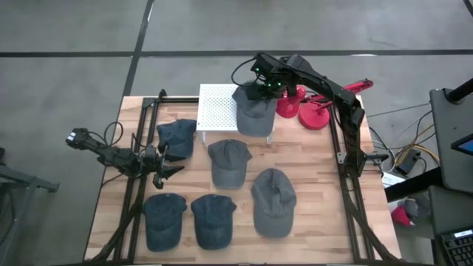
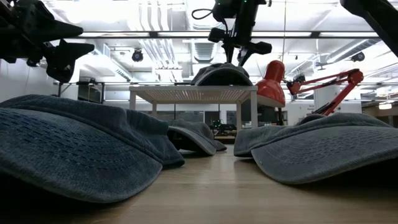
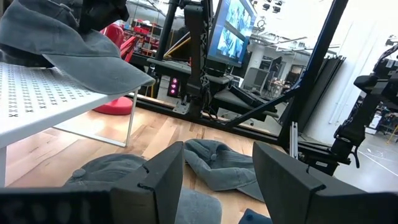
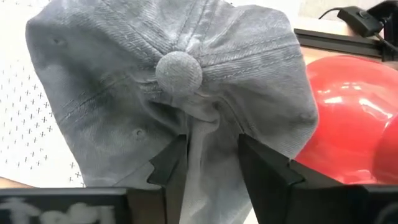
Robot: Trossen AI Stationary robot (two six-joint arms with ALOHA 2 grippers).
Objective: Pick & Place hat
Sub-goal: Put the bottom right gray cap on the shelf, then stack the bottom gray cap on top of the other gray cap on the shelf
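A grey hat [image 1: 255,117] lies crown up on the right part of a white perforated shelf [image 1: 216,111], its brim [image 3: 106,68] overhanging the shelf's edge. My right gripper [image 4: 212,165] comes down on the crown just behind the top button [image 4: 179,71] and is part open around cloth there. In the low view it stands on top of the hat [image 2: 217,74]. My left gripper [image 3: 217,174] is open and holds nothing. It hovers over the table's left side [image 1: 171,168], beside a dark blue hat [image 1: 177,137]. My right gripper has a raised fold of the crown [image 4: 208,140] between its two fingers, close to the top button. It comes from above, pointing down. The hat rests on the shelf, and the cloth puckers toward the fingers.
Several more hats lie on the wooden table: grey ones [image 1: 229,162] [image 1: 273,201] in the middle and dark blue ones [image 1: 164,220] [image 1: 213,220] near the front. A red desk lamp [image 1: 316,112] stands right of the shelf. Black frame rails [image 1: 346,159] run along both sides.
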